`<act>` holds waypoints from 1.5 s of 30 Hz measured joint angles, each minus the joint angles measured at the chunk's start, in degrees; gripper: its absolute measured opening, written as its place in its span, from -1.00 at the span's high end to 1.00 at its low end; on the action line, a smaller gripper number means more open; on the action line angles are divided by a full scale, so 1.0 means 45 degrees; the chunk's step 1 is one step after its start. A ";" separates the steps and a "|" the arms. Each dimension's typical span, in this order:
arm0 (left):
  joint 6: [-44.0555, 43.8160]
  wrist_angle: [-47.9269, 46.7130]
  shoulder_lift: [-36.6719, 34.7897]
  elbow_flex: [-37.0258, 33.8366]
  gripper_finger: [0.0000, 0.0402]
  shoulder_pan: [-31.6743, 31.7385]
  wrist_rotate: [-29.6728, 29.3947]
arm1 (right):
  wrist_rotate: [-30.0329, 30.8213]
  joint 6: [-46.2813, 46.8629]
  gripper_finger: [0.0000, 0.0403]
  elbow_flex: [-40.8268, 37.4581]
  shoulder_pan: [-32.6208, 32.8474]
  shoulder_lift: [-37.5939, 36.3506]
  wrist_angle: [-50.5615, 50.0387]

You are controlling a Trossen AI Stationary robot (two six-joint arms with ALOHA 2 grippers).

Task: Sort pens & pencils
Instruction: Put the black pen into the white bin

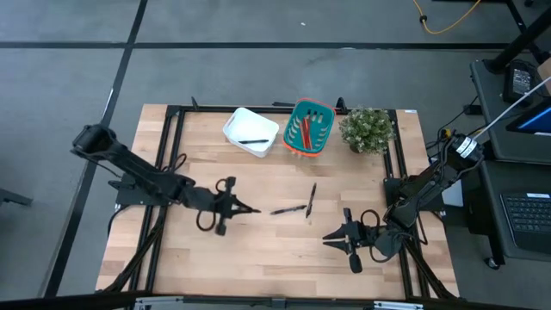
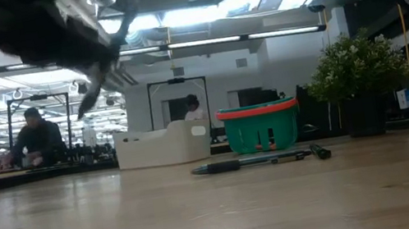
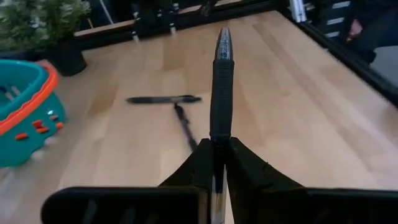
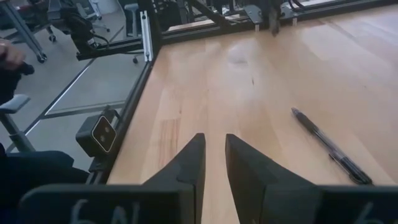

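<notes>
My left gripper [image 1: 244,208] hangs over the table's left middle, shut on a black pen [image 3: 221,81] that sticks out ahead of its fingers. In the low view the same gripper and pen [image 2: 92,90] show blurred at the upper left. Two more black pens [image 1: 288,209] [image 1: 312,198] lie flat on the wood at the centre. Another pen [image 1: 252,141] lies in the white bin [image 1: 238,123]. Red and orange pencils [image 1: 306,131] lie in the teal basket [image 1: 294,110]. My right gripper [image 1: 331,238] waits near the right front, slightly open and with nothing between its fingers [image 4: 214,163]. My left gripper pinches the pen's rear length [image 3: 219,132] between its two fingers. The pen lies along the fingers, and its rubber grip and tip reach out past them toward the table's right side. The pen is clear of the table, slanting slightly down.
A potted plant [image 1: 368,129] stands at the far right beside the basket. A black metal frame [image 1: 176,120] runs along the table's edges. Bare wood lies along the near side. People sit at desks in the room behind [image 2: 35,136].
</notes>
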 joint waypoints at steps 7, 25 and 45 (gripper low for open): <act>0.0218 0.1171 -0.0002 -0.0809 0.91 0.0823 0.0523 | 0.0690 -0.0406 0.68 0.0000 -0.0010 0.0000 0.0058; 0.0881 0.2000 -0.0005 -0.0896 0.91 0.3673 -0.1743 | 0.1477 -0.1662 0.68 0.0000 -0.1084 -0.0005 0.0063; 0.2208 0.3253 0.0000 -0.0892 0.91 0.8466 0.0348 | 0.1579 -0.3398 0.68 0.0000 -0.2921 -0.0005 -0.0153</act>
